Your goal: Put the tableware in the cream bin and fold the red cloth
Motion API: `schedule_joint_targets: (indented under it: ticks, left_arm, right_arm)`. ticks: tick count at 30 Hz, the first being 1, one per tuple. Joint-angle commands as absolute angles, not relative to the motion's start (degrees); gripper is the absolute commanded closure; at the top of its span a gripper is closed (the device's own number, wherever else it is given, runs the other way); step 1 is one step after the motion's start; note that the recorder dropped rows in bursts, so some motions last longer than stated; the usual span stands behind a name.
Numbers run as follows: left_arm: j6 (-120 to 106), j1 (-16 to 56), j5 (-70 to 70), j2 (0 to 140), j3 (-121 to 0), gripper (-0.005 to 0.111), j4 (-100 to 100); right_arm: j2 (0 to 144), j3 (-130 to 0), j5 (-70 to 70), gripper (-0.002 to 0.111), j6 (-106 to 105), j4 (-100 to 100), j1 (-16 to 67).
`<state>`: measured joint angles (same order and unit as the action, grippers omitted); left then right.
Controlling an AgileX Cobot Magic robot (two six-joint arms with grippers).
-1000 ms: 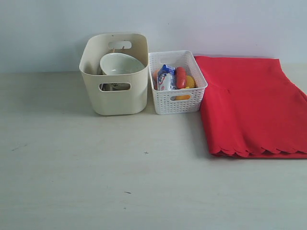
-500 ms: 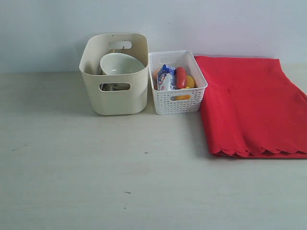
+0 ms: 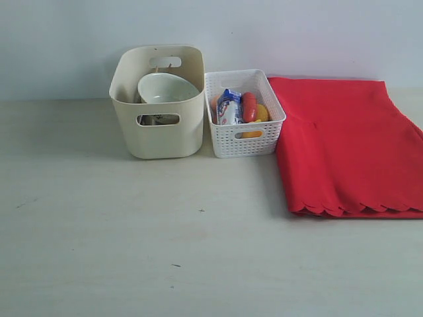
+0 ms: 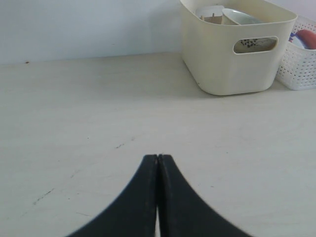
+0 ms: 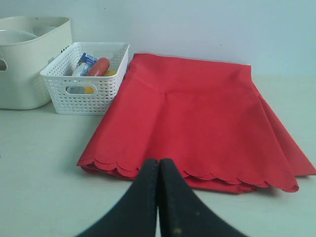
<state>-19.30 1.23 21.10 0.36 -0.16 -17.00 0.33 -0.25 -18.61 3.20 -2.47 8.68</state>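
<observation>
Left claw [image 4: 158,157] clenched, jaws pressed together, nothing in it. It hangs over bare table [image 3: 132,231]. The bin [image 3: 158,105] is well apart from it, ahead and off to one side, no contact.

Right claw [image 5: 158,160] also clenched and empty. The cloth [image 3: 344,145] lies just ahead of its tips, scalloped edge nearest the claw. Tips overlap that edge in the right wrist view; cannot tell whether they touch it.

Neither claw shows in the exterior view.

In the exterior view the bin stands at the back, left of centre. A bowl [image 3: 165,87] sits inside it, tilted, rim up against the walls. Something patterned shows through the front handle cut-out. A wooden piece [image 4: 213,19] pokes up behind the bowl; the rest inside is too hidden to name.

The basket [image 3: 244,125] stands just right of the bin, sides nearly touching. It holds a carton [image 3: 229,107], a sausage [image 3: 249,105] and something yellow [image 3: 262,112].

The cloth lies flat on the table, right of the basket, its left edge against the basket's side. It is doubled over, layers visible at the scalloped front edge. Its right part runs out of frame.
</observation>
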Motion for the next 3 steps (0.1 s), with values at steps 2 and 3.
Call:
schedule_joint_targets:
  ticks: [2, 3]
  left_arm:
    - [-19.2, 1.1, 20.8, 0.0, 0.0, 0.107, -17.1]
    - [-19.2, 1.1, 20.8, 0.0, 0.0, 0.107, -17.1]
  right_arm:
    - [0.0, 0.0, -17.6, 0.108, 3.1, -2.9, 8.3]
    - [0.0, 0.0, -17.6, 0.108, 3.1, -2.9, 8.3]
